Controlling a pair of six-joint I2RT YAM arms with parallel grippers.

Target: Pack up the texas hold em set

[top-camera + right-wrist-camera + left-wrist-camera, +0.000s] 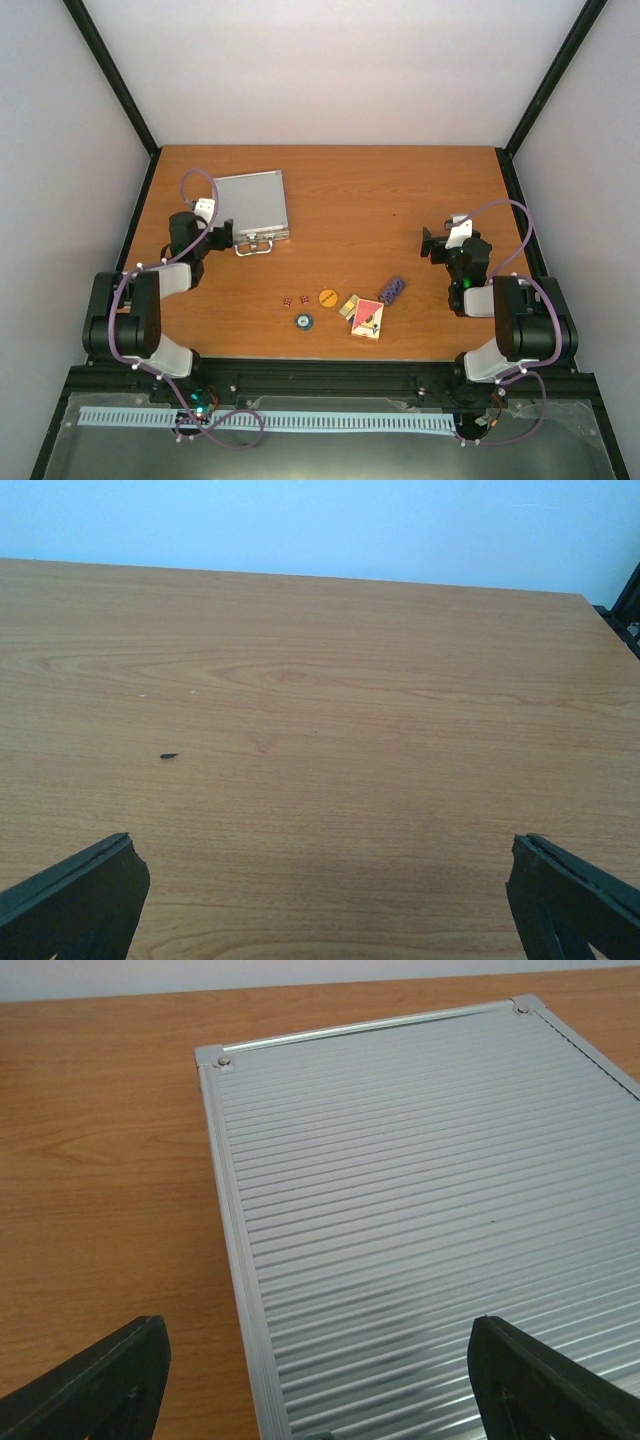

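Top external view shows a silver case [251,205] lying flat near the far left corner of the tabletop [400,190]. Its lid is shut, so nothing inside can be seen. Its handle [255,246] sticks out on the side facing the near edge. The case is turned a little, and from above it looks almost square, so I cannot tell which side is longer. In the left wrist view the lid [430,1210] is shiny grey metal with lots of thin lines across it and a small round rivet at each far corner.

The small game things lie out on the wood, close to the middle of the near edge and well apart from the case. There are two little red dice [295,300], an orange chip [328,296], a dark blue chip [304,321], a short purple stack of chips [391,290], a small yellow piece [349,306] and a red card box [368,319]. The card box lies flat, and its long side runs from the near edge toward the far edge, a bit tilted.

The left end effector [224,233] is at the case's near left corner, its fingers [90,1380] spread wide and holding nothing. The right end effector [429,244] is by the right edge, over bare wood, its fingers [75,895] also wide apart and holding nothing.
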